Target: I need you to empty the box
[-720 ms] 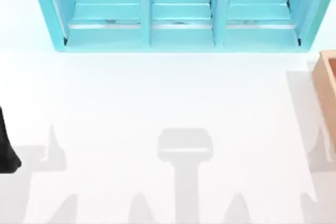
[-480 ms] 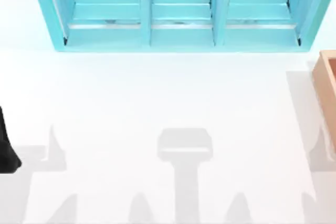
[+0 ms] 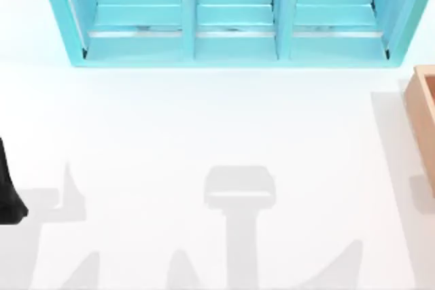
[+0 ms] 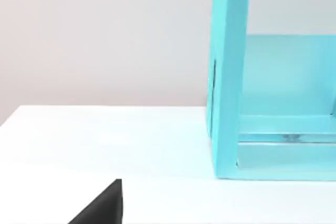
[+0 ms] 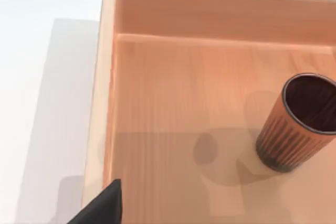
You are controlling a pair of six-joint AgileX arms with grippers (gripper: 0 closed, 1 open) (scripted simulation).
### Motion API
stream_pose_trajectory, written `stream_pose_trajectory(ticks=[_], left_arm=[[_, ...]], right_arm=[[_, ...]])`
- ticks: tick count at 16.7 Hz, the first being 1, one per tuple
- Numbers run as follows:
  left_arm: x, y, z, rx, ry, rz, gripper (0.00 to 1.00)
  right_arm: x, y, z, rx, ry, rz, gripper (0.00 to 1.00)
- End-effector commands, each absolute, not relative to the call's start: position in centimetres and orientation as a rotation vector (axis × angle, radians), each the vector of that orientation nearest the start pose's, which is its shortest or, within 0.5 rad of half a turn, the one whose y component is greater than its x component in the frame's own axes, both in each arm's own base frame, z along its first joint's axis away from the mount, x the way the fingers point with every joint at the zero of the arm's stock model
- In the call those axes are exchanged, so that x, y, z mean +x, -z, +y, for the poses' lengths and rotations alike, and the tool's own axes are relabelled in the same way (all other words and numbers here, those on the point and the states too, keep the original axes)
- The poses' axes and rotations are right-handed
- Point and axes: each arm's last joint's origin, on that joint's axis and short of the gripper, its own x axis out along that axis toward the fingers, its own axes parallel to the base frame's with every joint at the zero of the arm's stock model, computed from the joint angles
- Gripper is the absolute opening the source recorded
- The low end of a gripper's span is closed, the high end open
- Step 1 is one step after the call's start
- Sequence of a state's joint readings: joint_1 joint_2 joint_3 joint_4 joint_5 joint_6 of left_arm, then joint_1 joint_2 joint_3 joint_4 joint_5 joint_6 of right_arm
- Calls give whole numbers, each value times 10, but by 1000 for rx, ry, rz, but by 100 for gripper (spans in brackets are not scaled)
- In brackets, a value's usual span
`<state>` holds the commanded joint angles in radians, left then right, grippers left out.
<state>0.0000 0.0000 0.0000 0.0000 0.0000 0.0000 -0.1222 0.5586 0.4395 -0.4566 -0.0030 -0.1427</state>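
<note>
From above, the box (image 3: 423, 110) sat at the table's (image 3: 204, 127) right edge, near the turquoise shelf unit (image 3: 231, 15); the left arm (image 3: 8, 188) was parked at the left edge. The left wrist view faced the shelf's end panel. The right wrist view looked into the box, where a ribbed brown cup (image 5: 296, 124) stood upright. Whether either gripper was open or closed could not be told.

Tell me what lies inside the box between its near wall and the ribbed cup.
Nothing but bare box floor, crossed by a soft shadow, as the right wrist view shows. The ribbed brown cup stands upright and alone there.
</note>
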Motion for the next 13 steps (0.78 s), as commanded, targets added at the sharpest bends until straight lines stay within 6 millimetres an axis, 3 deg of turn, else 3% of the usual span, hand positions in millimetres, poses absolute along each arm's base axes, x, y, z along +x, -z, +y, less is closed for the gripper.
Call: stream_pose_trajectory(ticks=[5, 9, 13], left_arm=[[106, -160, -1, 0, 0, 0, 100], [106, -160, -1, 0, 0, 0, 100], [106, -160, -1, 0, 0, 0, 100]], right_arm=[[187, -238, -41, -99, 66, 1058, 100], [228, -237, -66, -49, 33, 1364, 100], [253, -233, -87, 2, 9, 1538, 100]])
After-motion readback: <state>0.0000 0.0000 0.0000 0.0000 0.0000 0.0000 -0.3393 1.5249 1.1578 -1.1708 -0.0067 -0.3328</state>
